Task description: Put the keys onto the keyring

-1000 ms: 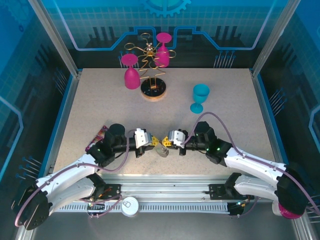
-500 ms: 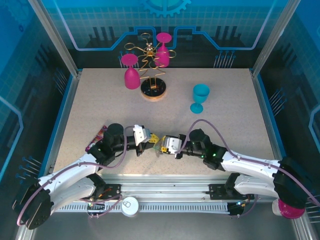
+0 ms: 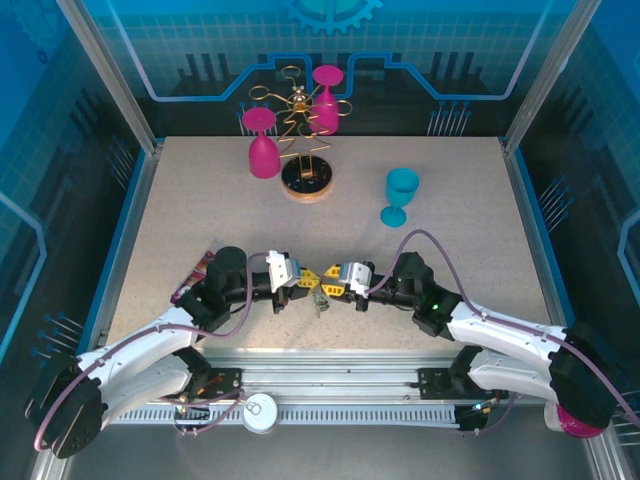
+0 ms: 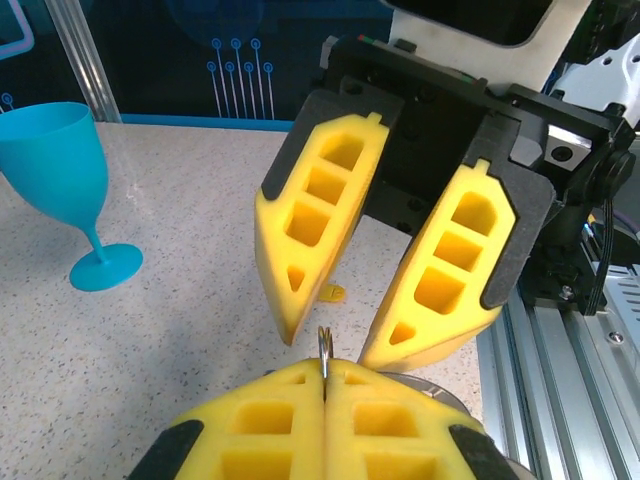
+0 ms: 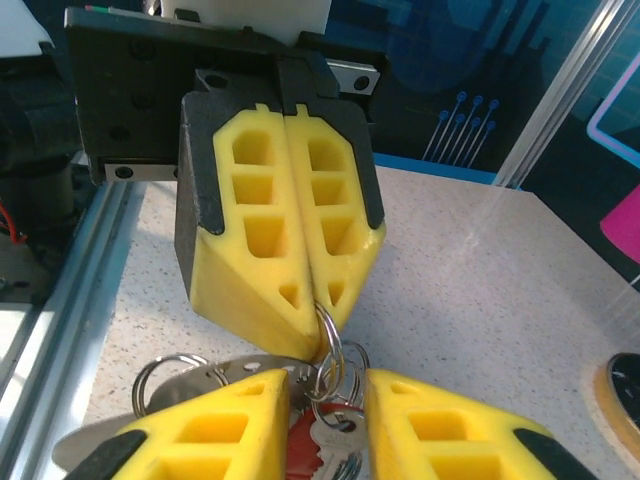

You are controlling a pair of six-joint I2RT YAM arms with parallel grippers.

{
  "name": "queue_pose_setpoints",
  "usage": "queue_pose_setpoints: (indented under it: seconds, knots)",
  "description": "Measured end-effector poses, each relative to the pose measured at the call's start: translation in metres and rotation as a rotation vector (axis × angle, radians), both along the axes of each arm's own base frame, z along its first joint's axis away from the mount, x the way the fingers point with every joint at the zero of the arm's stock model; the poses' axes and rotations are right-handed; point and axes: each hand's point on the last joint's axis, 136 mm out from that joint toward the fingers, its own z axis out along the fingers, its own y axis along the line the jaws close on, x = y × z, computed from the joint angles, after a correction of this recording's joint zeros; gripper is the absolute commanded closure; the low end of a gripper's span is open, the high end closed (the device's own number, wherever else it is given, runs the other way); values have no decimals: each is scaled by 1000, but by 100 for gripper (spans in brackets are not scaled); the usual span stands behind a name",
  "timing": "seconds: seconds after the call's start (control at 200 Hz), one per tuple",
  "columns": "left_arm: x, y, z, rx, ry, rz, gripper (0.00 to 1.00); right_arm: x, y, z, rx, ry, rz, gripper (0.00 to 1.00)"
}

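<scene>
Left gripper [image 5: 322, 295], jaws pressed together, pinches a small silver metal ring [image 5: 328, 335]. Facing it, the right gripper [image 5: 327, 388], jaws spread, straddles a tiny red-headed metal key [image 5: 303, 428] among more rings, just beside the grey oval metal keyring [image 5: 210, 375]. Whether that key is threaded on is unclear, so the job looks unfinished.

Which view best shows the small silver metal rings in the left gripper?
Right wrist: silver metal rings hang close-up from the shut left gripper. Left wrist shows one thin edge; top external, a blur.
</scene>
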Motion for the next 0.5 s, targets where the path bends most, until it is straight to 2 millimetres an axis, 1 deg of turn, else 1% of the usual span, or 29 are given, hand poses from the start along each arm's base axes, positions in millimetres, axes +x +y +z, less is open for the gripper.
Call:
queue_pose_setpoints:
  seconds: [0.105,0.19,0.26,0.31,0.385,0.5]
  knots:
    - [0,-1,2,-7,-7,-7,100,0,3,-6,-3,26,14,79]
    - [0,-1,2,-9,-2,-9,100,0,5,-8,1,41,25,85]
    - [0,0,2,-11,2,-11,100,1,7,-10,7,54,27,88]
    - [0,0,2,-12,2,-10,100,1,7,-10,14,65,30,88]
    - [0,1,2,-12,2,-10,100,2,8,-9,26,80,36,82]
    - [0,0,4,-18,-3,-16,100,1,8,-6,41,88,48,80]
